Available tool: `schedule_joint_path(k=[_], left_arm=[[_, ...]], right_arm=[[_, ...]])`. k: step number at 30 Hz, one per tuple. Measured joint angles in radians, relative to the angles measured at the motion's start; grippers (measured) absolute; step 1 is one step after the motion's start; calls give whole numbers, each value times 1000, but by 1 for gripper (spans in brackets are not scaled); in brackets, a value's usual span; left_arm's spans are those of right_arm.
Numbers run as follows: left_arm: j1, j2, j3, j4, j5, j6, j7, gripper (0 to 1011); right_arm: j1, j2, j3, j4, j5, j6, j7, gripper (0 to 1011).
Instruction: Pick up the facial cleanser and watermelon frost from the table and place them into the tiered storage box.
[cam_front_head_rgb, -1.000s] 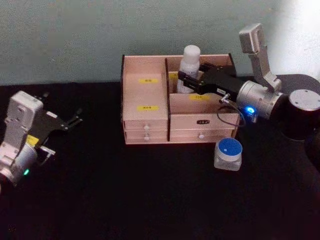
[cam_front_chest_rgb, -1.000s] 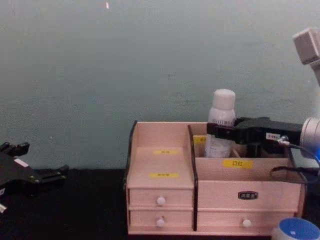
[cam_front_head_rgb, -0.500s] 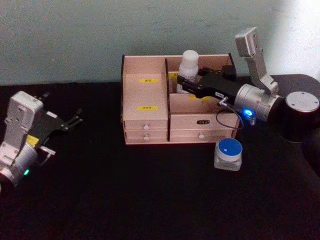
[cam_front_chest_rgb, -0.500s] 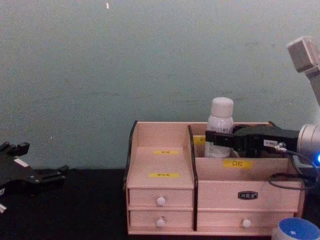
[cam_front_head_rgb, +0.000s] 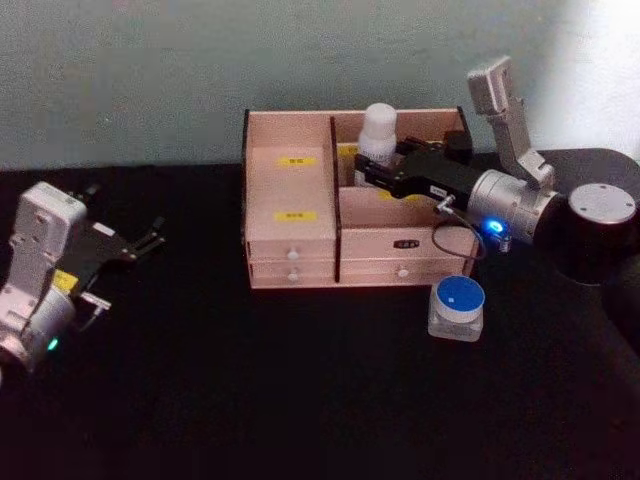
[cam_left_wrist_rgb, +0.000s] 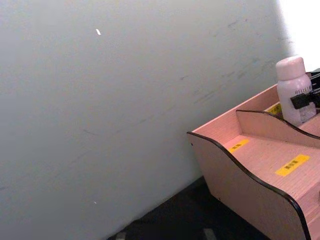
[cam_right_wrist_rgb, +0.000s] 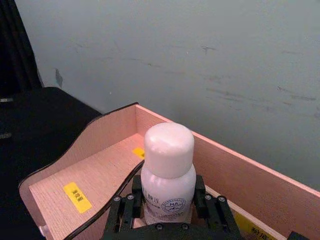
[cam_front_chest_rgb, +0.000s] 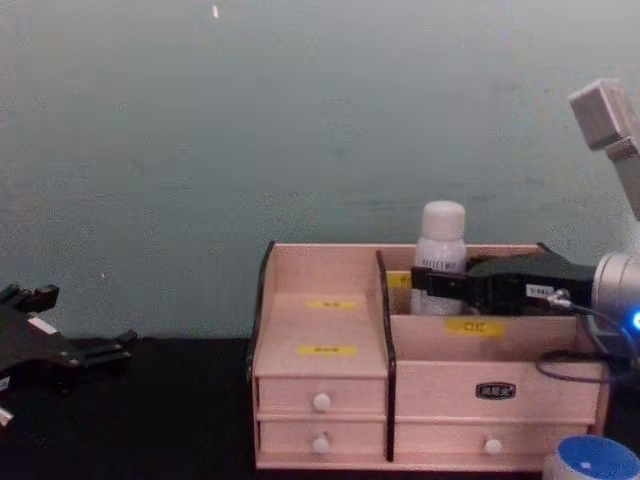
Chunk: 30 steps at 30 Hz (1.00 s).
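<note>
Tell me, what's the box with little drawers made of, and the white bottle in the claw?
The tiered storage box looks like pale, matt wood: faint grain shows on its panels. The facial cleanser, held by the right claw, looks like smooth white plastic with a soft sheen, though that is a guess.

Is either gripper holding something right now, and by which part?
The right gripper grips the facial cleanser by its body, just below the shoulder, upright in the tiered storage box. The left gripper holds nothing.

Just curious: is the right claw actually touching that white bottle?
Touching. In the right wrist view the right gripper clamps the white bottle on both sides, no gap.
</note>
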<state>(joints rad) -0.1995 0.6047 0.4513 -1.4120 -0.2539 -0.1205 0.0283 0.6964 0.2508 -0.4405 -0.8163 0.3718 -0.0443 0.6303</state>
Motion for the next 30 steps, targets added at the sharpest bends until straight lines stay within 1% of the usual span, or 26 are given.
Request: schedule_joint_path(k=[26,28,30], left_arm=[[0,0,0,0,0,0,0,1001],[0,0,0,0,0,0,0,1001],[0,0,0,0,0,0,0,1001]], right_arm=[[-1,-1,2,0,-2,2,-2,592],[-1,-1,2,0,-2,2,-2,613],[-1,0,2,0,-2,2,-2,686]])
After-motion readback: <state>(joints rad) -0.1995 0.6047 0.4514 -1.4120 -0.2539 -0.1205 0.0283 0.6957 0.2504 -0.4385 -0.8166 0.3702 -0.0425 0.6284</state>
